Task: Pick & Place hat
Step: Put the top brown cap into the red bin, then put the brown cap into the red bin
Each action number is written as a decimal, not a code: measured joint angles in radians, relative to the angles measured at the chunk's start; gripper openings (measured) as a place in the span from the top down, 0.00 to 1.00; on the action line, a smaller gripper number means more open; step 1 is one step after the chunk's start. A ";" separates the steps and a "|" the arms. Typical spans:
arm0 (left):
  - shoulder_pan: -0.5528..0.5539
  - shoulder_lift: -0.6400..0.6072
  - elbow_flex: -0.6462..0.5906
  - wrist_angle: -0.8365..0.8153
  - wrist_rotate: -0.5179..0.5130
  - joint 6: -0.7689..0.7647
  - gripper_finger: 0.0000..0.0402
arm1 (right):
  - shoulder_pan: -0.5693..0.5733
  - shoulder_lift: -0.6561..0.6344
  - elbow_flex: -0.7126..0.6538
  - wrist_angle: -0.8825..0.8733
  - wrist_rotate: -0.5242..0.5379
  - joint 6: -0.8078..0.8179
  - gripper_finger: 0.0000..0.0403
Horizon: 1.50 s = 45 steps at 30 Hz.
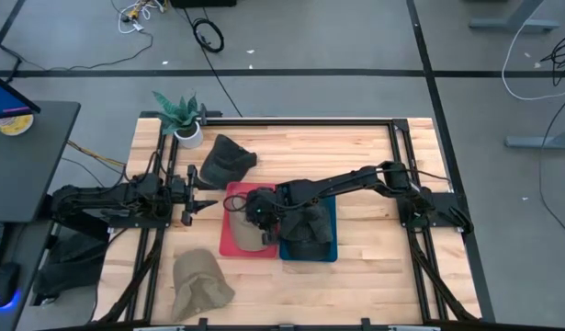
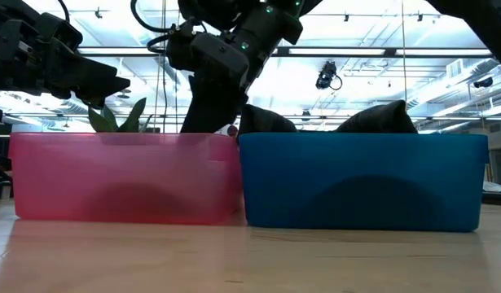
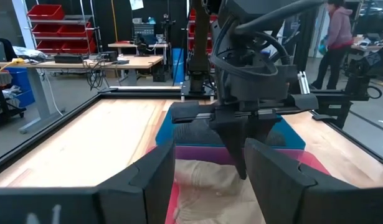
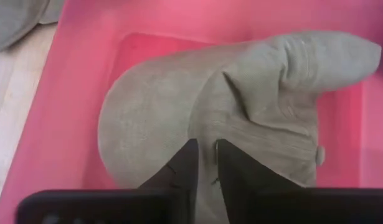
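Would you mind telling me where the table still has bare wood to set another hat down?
Free: bare wood behind the blue bin, toward the right arm's base, and the front strip between the tan hat and the bins. Crowded: the pink bin holds a hat under the right gripper; the dark hat and plant fill the back left.

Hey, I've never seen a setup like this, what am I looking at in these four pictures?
Two robot arms work at a wooden table. One picture looks straight down, one sits at table level, and two come from cameras on the arms' wrists. On the table stand a pink bin and a blue bin holding a dark hat. The right gripper is over the pink bin, jaws slightly apart on a tan hat lying in it. The left gripper waits open beside it. Two more hats and a potted plant lie around.
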 joint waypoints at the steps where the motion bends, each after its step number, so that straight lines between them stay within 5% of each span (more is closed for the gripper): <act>1: 0.000 0.000 0.000 0.000 0.000 0.000 0.51 | -0.001 0.000 0.000 -0.001 0.000 0.005 0.82; 14: 0.000 0.000 0.000 0.000 0.000 0.000 0.51 | -0.007 -0.025 0.001 0.026 0.002 -0.073 0.45; 20: 0.000 0.000 0.000 0.001 0.000 0.000 0.51 | -0.042 -0.028 0.001 0.041 0.002 -0.137 0.36; 45: 0.000 0.000 0.000 0.001 0.000 0.000 0.51 | -0.189 -0.278 0.000 -0.037 0.002 -0.162 0.48</act>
